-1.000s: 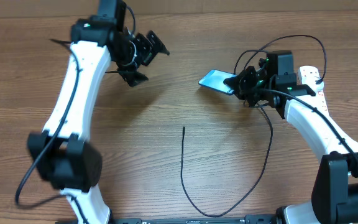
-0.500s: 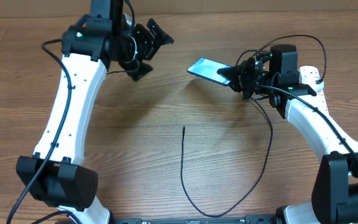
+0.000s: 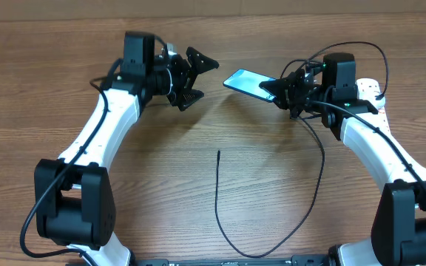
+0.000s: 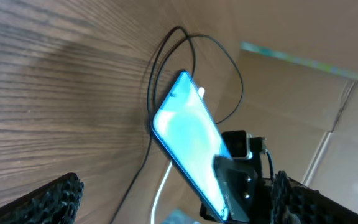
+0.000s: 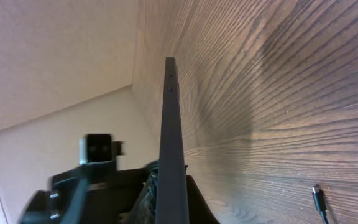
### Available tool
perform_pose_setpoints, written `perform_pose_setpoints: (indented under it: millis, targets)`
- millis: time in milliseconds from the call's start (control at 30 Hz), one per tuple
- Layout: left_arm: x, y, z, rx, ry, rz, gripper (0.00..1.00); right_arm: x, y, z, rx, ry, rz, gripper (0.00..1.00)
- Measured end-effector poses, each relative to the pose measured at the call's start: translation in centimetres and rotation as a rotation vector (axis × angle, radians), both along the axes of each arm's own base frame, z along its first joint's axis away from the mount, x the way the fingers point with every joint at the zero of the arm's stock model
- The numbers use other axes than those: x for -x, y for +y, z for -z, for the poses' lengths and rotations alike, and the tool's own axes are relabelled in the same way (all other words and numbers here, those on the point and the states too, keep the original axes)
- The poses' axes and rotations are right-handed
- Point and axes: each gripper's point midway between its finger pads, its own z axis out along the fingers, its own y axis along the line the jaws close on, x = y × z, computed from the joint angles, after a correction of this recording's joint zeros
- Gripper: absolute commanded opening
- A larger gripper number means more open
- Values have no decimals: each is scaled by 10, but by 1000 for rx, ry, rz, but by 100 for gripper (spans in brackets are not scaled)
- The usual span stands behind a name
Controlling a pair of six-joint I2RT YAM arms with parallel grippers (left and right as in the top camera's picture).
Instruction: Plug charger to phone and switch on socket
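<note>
The phone [image 3: 244, 80], its blue screen lit, hangs tilted above the table with my right gripper [image 3: 282, 92] shut on its right end. The right wrist view shows it edge-on [image 5: 171, 137], clamped between the right gripper [image 5: 171, 194]. My left gripper [image 3: 196, 80] is open just left of the phone, apart from it. In the left wrist view the phone [image 4: 188, 140] fills the space ahead of the open left gripper [image 4: 173, 208]. The charger [image 3: 217, 199] lies on the table in a long loop, its plug tip [image 5: 319, 199] free. The socket [image 3: 370, 88] peeks out behind the right arm.
The wooden table [image 3: 161, 170] carries only the cable loop in its middle. A thick white cord [image 4: 160, 186] runs below the phone. Cardboard walls [image 4: 303, 81] stand behind the table's far edge.
My left arm has swung in and its open gripper has moved right toward the phone. The right gripper lifted the phone slightly up and left, then held still.
</note>
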Motion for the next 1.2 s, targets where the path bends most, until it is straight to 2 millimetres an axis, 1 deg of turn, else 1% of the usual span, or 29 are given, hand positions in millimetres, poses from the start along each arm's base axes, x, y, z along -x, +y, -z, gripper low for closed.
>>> perform_pose_setpoints:
  millis: [233, 300, 433, 633, 767, 1033, 1200]
  targets:
    - [6, -2, 24, 145, 27, -49, 100, 0, -1, 0, -21, 34, 22, 4]
    - [10, -4, 29, 180, 55, -66, 100, 0, 0, 0, -37, 59, 38, 4]
    - [14, -9, 31, 217, 110, -91, 100, 1, 4, 0, -73, 119, 66, 4]
    - [17, -26, 34, 243, 223, -146, 100, 9, 22, 0, -116, 195, 68, 4]
    - [15, -30, 38, 236, 253, -194, 100, 17, 38, 0, -135, 235, 51, 4]
    - [5, -22, 48, 200, 264, -293, 99, 25, 55, 1, -133, 253, 24, 4]
    - [6, -22, 52, 183, 274, -310, 99, 34, 74, 3, -112, 251, -9, 4]
